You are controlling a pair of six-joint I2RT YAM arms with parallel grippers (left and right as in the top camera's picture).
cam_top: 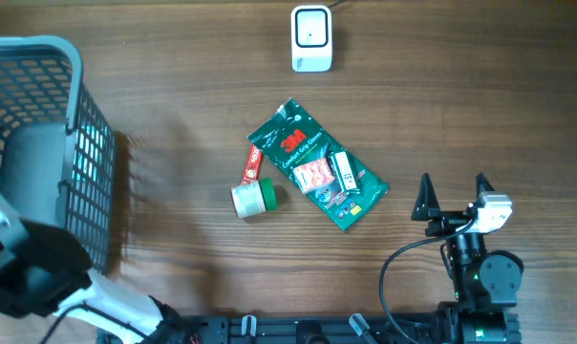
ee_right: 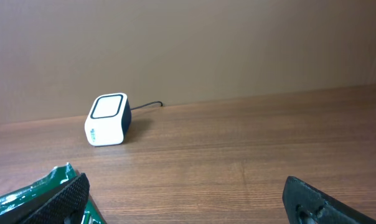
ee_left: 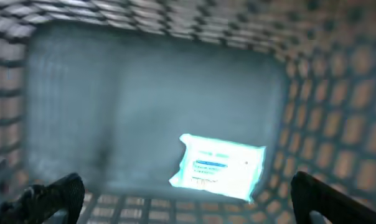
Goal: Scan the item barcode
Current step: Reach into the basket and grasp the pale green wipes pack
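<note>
Left claw [ee_left: 188, 194] gapes empty over the packet [ee_left: 219, 168] in the basket [cam_top: 74, 69].
Right claw [ee_right: 185, 190], wide and empty, faces the glove pack [cam_top: 312, 162], probably next to scan.

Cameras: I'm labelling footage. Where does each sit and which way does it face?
Overhead: above the table, looking straight down at scanner, green packet, basket; left arm, right gripper show.
Left wrist: inside the basket's mouth, looking down at a white packet; left gripper shows.
Right wrist: low over the table, facing scanner and wall; right gripper shows.
Shared: overhead and right wrist both see scanner and green packet.
</note>
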